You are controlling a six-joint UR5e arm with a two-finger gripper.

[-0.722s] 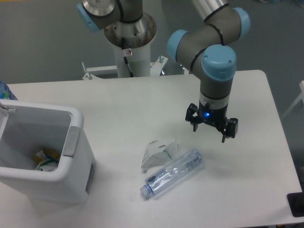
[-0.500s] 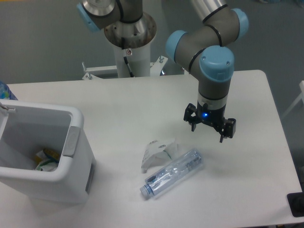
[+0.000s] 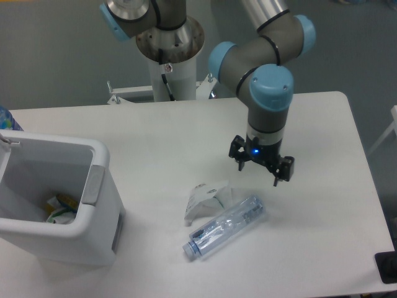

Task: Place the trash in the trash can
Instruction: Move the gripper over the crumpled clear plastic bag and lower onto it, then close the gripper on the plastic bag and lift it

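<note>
A crumpled white paper wrapper (image 3: 205,200) lies on the table's middle. Right beside it lies a crushed clear plastic bottle (image 3: 226,225) with a blue-white label and its white cap toward the front left. The white trash can (image 3: 93,230) with a grey handle plate stands at the front left, with some litter inside. My gripper (image 3: 258,173) hangs open and empty above the table, just up and to the right of the wrapper and bottle, touching neither.
The arm's base column (image 3: 169,56) stands at the table's back edge. A blue-capped object (image 3: 7,119) pokes in at the far left edge. A dark object (image 3: 387,267) sits at the front right corner.
My gripper has moved left, closer to the wrapper and bottle, still open. The trash and the can have not moved.
</note>
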